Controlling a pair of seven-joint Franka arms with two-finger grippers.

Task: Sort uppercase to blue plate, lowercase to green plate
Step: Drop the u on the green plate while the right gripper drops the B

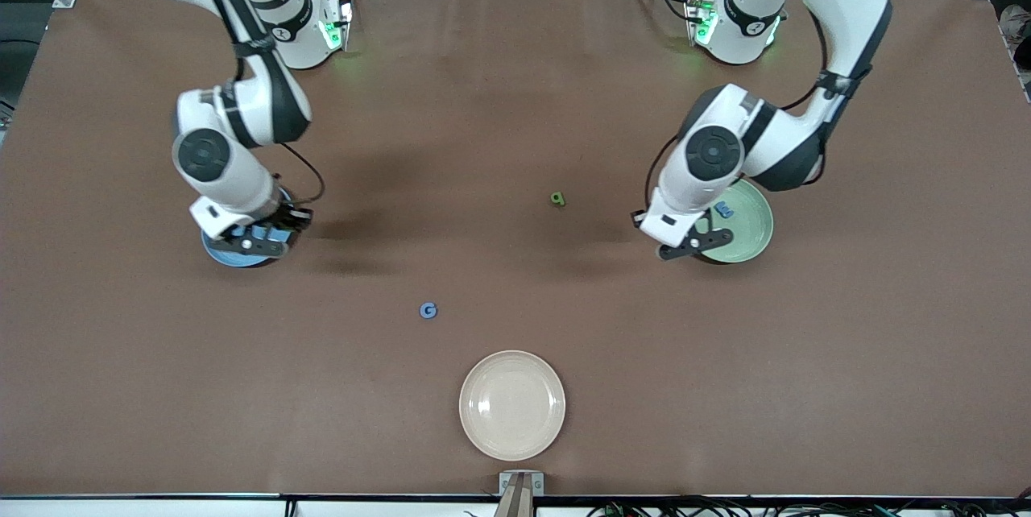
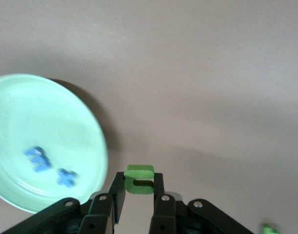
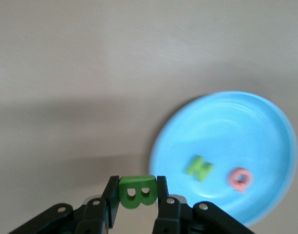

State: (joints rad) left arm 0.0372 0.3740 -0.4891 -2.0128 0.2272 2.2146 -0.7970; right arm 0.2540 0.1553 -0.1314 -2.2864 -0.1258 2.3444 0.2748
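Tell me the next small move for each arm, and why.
Probably carry each held letter in over its plate, then release. The right gripper is shut on the green B, just off the blue plate that holds the N and the red-pink letter. The left gripper grips the green n beside the green plate, not yet over it.
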